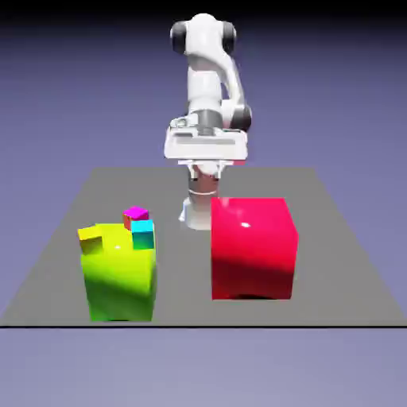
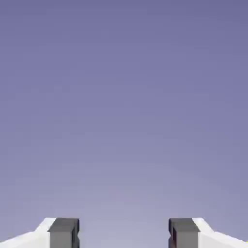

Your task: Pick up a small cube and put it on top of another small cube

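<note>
Risks:
1. The dark purple cube shows in neither view. It may be hidden behind the red block (image 1: pixel 253 248) or the lime block (image 1: pixel 119 278); a reach begun without finding it would likely miss.
2. The magenta-pink cube (image 1: pixel 136 213) sits crowded against a cyan cube (image 1: pixel 143 234), with a yellow cube (image 1: pixel 91 238) near. All 3 are at the lime block's top, toward the table's (image 1: pixel 342 238) edge on the exterior view's left. Whether they rest on the block or behind it, I cannot tell. A placement there could knock a neighbour.

Pincer (image 2: pixel 123 235): fingers wide apart, nothing between them. The hand view shows only backdrop. It hangs high over the table's far edge, well apart from the magenta-pink cube.
</note>
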You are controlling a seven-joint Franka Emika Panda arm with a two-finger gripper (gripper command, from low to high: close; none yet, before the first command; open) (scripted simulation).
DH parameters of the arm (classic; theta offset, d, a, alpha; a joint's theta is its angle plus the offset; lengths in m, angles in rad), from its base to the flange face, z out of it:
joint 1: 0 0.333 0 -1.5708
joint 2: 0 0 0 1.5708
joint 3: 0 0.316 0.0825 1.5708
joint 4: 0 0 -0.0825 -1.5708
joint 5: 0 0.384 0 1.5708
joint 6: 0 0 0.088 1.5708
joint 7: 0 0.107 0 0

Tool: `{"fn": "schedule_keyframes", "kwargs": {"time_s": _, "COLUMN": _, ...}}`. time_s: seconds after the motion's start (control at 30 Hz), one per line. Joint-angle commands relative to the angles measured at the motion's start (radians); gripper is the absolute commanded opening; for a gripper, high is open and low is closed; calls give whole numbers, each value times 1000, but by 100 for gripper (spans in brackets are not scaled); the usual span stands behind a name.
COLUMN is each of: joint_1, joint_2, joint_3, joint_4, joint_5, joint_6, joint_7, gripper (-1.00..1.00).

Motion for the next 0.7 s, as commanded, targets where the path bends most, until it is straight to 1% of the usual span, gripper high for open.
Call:
{"fn": "schedule_keyframes", "kwargs": {"time_s": 0.0, "joint_1": -13, "joint_2": 29, "joint_3": -28, "joint_4": 35, "joint_5": -3, "joint_6": -26, "joint_7": -2, "gripper": 0}}
{"fn": "schedule_keyframes", "kwargs": {"time_s": 0.5, "joint_1": -167, "joint_2": 572, "joint_3": -536, "joint_4": 516, "joint_5": 99, "joint_6": -517, "joint_7": -33, "gripper": 0}}
{"fn": "schedule_keyframes", "kwargs": {"time_s": 0.6, "joint_1": -165, "joint_2": 681, "joint_3": -631, "joint_4": 553, "joint_5": 174, "joint_6": -610, "joint_7": -37, "gripper": 0}}
{"fn": "schedule_keyframes", "kwargs": {"time_s": 0.67, "joint_1": -148, "joint_2": 747, "joint_3": -689, "joint_4": 543, "joint_5": 254, "joint_6": -667, "joint_7": -40, "gripper": 0}}
